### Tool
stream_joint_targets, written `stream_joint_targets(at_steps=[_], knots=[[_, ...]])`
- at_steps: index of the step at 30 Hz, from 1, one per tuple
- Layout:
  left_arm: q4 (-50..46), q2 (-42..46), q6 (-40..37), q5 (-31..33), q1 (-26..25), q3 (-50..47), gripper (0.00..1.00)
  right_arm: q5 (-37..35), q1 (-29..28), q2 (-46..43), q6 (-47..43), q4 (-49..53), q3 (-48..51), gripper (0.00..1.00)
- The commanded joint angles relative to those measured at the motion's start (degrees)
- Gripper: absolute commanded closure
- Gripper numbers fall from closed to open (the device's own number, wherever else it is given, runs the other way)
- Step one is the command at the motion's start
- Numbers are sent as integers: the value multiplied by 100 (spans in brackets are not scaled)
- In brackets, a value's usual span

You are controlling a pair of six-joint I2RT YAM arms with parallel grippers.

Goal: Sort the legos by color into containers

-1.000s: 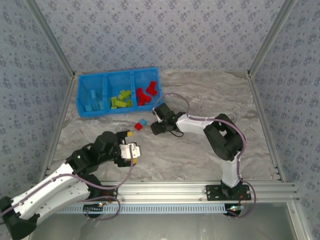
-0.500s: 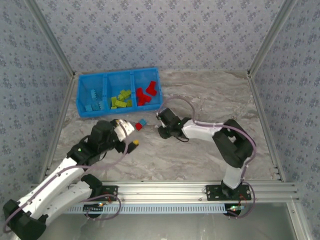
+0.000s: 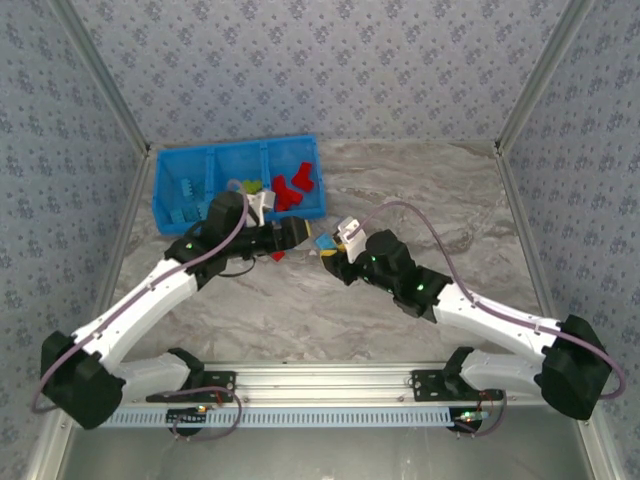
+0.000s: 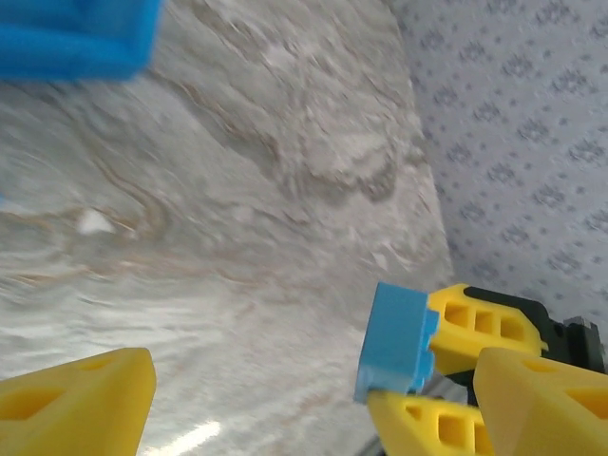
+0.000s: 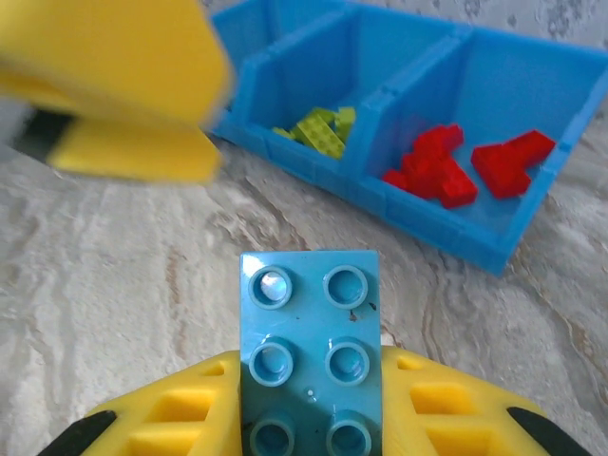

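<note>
One light blue brick (image 5: pixel 309 332) is pinched tight in the right gripper (image 5: pixel 309 418), near the blue tray (image 5: pixel 494 256). Next, I'd say, it needs carrying to the far-left compartment (image 3: pixel 190 165) with the other blue bricks (image 3: pixel 183 212). Left gripper (image 3: pixel 297 233) gapes wide, empty, its arm half hiding a red brick (image 3: pixel 277 256) on the table (image 3: pixel 400 190).

Brick (image 5: pixel 309 323) in right pincer (image 3: pixel 330 250), before tray (image 3: pixel 200 222), just right of left pincer (image 3: pixel 303 233).

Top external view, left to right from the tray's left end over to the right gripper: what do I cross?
In order: light blue legos → lime green legos → red legos → light blue brick, pinched in the right gripper.
</note>
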State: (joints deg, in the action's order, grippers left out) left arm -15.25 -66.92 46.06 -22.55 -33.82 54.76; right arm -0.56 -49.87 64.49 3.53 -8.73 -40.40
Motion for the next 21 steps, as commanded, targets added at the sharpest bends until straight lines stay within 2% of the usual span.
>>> stream_joint_targets(at_steps=[1,5,9,11,21], knots=[[366,-102,541,-507,-40,234,15,287,-99,-255,-146,-322,84,69],[601,-212,443,-752,-124,246,26,342,-241,-462,-151,-289,61,69],[625,-474,177,-1331,-366,454,28,425,-284,-490,-151,-216,-22,69],[576,-519,78,-1345,-470,508,31,401,-302,-494,-142,-225,-24,69],[485,-481,-84,-1505,-480,571,75,177,-307,-494,-142,-174,32,69]])
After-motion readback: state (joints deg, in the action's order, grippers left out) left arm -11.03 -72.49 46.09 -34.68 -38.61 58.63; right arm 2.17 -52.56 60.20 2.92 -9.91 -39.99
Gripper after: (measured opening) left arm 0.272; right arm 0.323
